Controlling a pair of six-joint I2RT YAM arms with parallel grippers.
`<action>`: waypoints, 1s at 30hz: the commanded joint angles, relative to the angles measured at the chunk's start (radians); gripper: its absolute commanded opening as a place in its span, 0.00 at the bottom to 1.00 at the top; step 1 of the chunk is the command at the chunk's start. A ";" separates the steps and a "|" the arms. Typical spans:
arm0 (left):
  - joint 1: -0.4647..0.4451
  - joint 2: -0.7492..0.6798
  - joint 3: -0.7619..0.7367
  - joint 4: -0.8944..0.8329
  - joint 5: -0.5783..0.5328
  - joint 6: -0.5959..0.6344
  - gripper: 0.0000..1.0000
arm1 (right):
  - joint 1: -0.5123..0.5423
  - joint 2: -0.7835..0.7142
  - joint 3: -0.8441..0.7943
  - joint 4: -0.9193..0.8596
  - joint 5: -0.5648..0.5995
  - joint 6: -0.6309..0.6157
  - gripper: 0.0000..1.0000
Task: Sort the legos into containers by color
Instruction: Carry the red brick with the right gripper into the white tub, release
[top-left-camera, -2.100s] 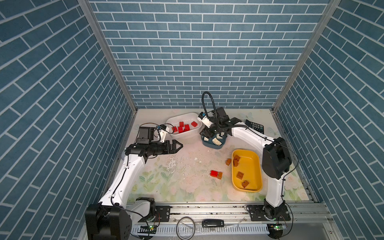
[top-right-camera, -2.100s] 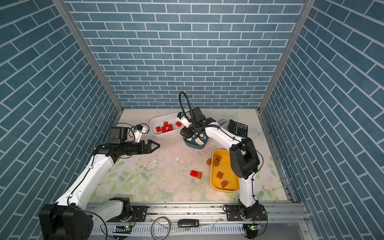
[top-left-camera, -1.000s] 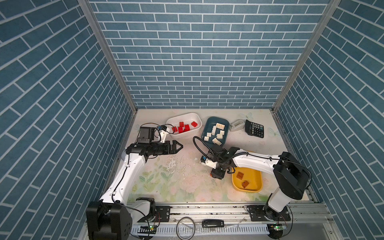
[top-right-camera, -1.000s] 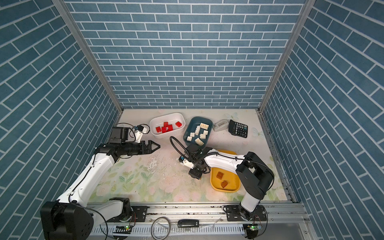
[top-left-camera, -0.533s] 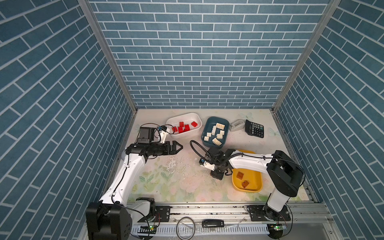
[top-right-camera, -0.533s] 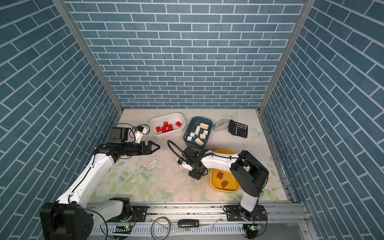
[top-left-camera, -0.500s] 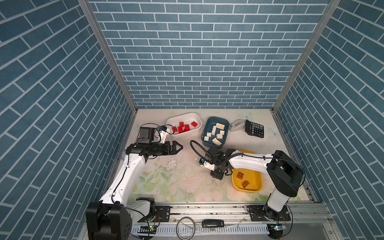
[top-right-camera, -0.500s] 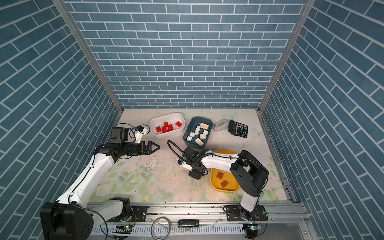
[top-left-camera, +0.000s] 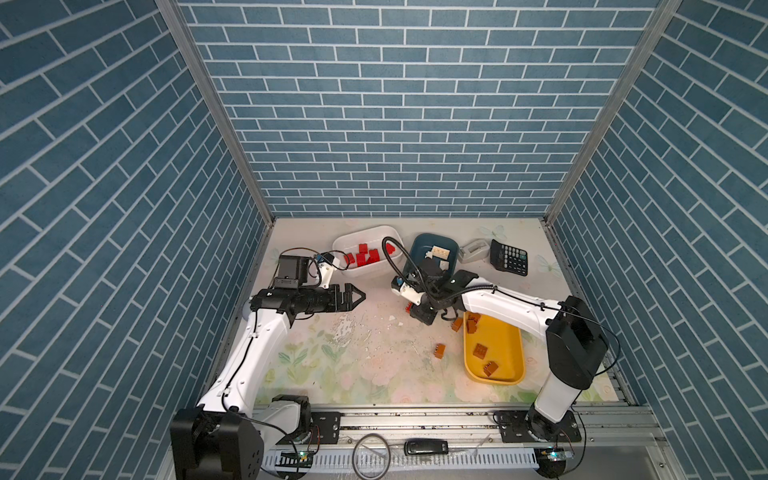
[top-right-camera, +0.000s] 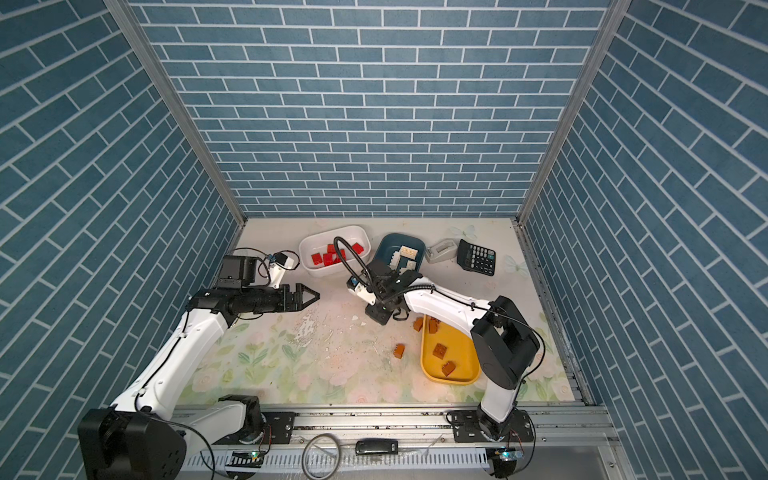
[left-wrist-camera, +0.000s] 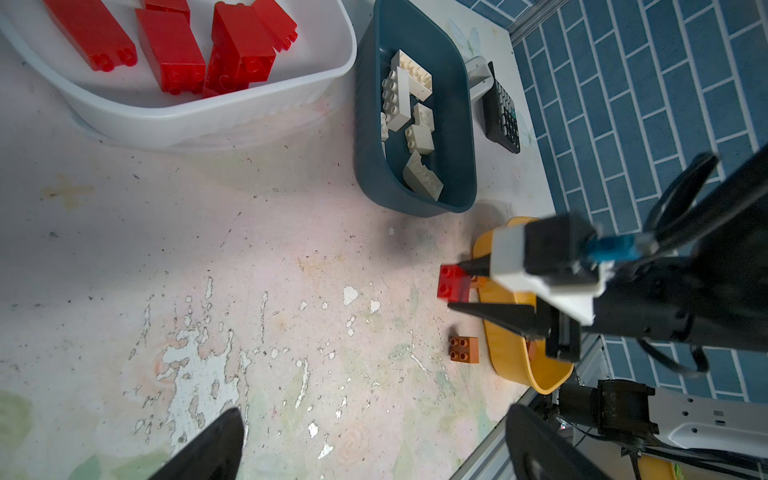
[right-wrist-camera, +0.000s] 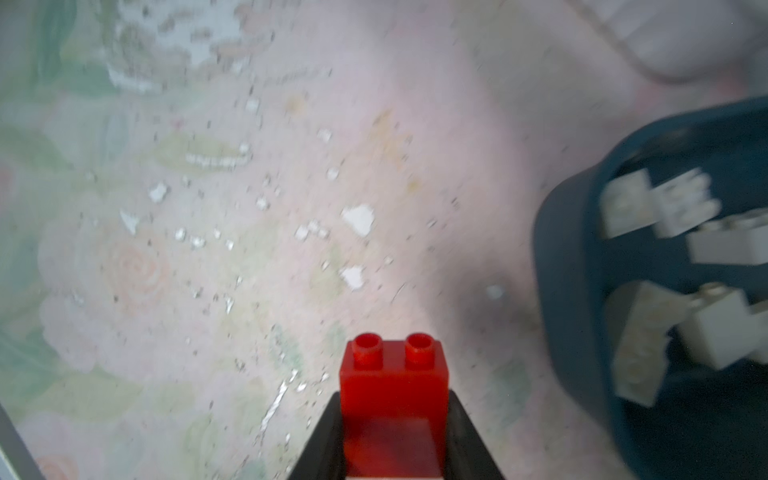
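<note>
The right gripper (right-wrist-camera: 392, 398) is closed narrowly on a red brick (right-wrist-camera: 394, 374), one finger flat against each side. The brick sits at the very tips, and its studded end sticks out past them. The studs point straight ahead, away from the wrist, so they face sideways toward the left arm rather than up. As far as the right wrist view shows, the brick's length runs along the fingers.

In both top views this gripper hangs over the mat (top-left-camera: 374, 365) between the teal tub (top-left-camera: 417, 245) and the yellow tub (top-left-camera: 513, 349), just off the teal tub's near end. The white tub (top-left-camera: 365, 231) holds red bricks (top-left-camera: 368, 258) and lies back-left, beside the teal tub. The mat between the white tub and the held brick is bare. Cream bricks (left-wrist-camera: 419, 139) lie in the teal tub and brown bricks (top-left-camera: 480, 351) in the yellow one.

One brown brick (top-left-camera: 457, 324) lies on the mat at the yellow tub's far corner, just beside the gripper. Another loose brick (top-left-camera: 439, 350) rests near that tub's long side.

The left gripper (top-left-camera: 358, 296) is spread wide and empty over the mat in front of the white tub, its tips aimed at the right gripper. A tape dispenser (top-left-camera: 473, 250) and a calculator (top-left-camera: 509, 257) sit at the back, right of the teal tub.
</note>
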 joint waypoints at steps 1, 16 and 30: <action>0.007 -0.028 -0.011 0.001 0.016 -0.007 1.00 | -0.046 0.095 0.118 0.037 -0.042 -0.035 0.21; 0.008 -0.048 -0.014 0.004 0.015 -0.016 1.00 | -0.140 0.579 0.785 0.048 -0.046 -0.048 0.22; 0.011 -0.031 0.003 -0.021 0.016 0.003 1.00 | -0.172 0.816 1.075 0.068 -0.097 0.014 0.40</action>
